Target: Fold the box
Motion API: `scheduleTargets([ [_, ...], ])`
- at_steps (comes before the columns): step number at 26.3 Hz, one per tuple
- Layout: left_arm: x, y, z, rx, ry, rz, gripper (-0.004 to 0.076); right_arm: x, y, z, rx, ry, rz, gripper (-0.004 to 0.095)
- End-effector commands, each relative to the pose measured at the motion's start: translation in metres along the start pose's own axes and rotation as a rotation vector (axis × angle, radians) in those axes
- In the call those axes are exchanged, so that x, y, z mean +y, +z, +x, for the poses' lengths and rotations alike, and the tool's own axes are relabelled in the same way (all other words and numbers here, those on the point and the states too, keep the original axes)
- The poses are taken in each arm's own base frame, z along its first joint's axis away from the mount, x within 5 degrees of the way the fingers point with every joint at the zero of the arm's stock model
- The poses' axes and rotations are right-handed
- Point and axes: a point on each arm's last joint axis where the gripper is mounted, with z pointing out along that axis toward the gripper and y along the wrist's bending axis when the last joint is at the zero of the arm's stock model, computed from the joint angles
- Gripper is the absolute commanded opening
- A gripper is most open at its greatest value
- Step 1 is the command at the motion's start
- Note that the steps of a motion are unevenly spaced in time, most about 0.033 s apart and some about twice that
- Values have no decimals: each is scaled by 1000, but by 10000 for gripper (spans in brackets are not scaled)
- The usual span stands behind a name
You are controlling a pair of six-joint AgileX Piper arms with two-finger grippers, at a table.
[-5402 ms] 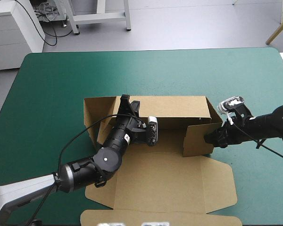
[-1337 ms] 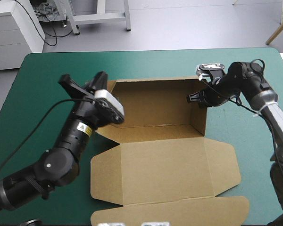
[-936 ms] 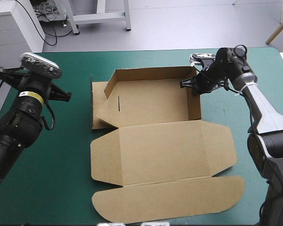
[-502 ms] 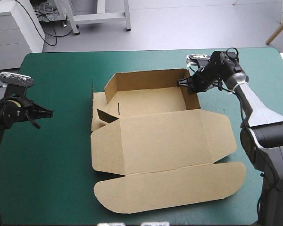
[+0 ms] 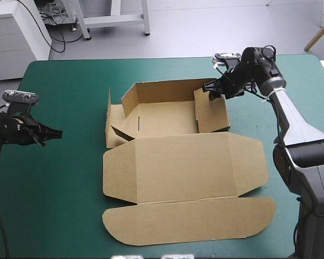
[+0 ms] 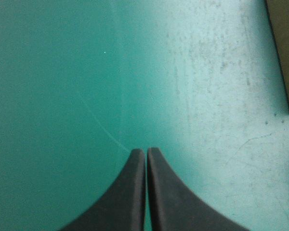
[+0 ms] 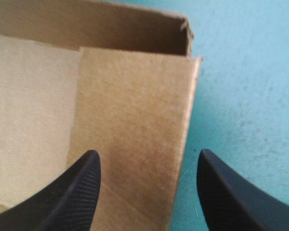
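Note:
The brown box [image 5: 173,162] lies mid-table as an open tray, with its lid and tuck flap flat toward the near edge. Its back wall [image 5: 162,89] stands up. The right wall [image 5: 211,113] leans inward over the tray floor. At the far right corner, my right gripper [image 5: 211,89] is open. In the right wrist view that gripper [image 7: 147,166] straddles the top of the right wall [image 7: 130,125]. My left gripper [image 5: 58,134] hovers over the teal-green cover, well left of the box. Seen in the left wrist view, this gripper [image 6: 145,153] is shut on nothing, with a box edge [image 6: 285,48] far ahead to one side.
The box's left side flaps [image 5: 114,121] are only partly raised and hang out over the teal-green cover [image 5: 65,183]. The rounded tuck flap [image 5: 189,221] reaches close to the table's near edge. My right arm stretches along the table's right side.
The left arm left the box and drew back to the table's left side. The box shifted. The right wall now leans inward at the open right gripper.

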Motion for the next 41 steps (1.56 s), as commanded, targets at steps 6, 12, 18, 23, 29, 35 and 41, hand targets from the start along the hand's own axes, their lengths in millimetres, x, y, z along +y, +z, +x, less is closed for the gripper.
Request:
scheduleTargets([
  [6,30,-8,-4,-80,-189,56,-1,25,-132,-2,-309,-34,29,553],
  [12,34,-6,-1,-66,-257,118,-1,31,-178,11,-399,-45,74,553],
  [18,31,-6,0,-55,-247,145,-1,19,-125,15,-236,0,72,553],
  [23,31,-5,0,-49,-246,149,-1,6,-54,27,-33,44,39,553],
  [29,31,-5,0,-48,-248,152,-1,4,-12,27,49,56,-30,553],
  [35,31,-5,0,-44,-245,154,-1,2,-5,26,51,58,-26,544],
  [41,31,-5,0,-43,-245,155,-1,0,1,26,60,59,-26,283],
])
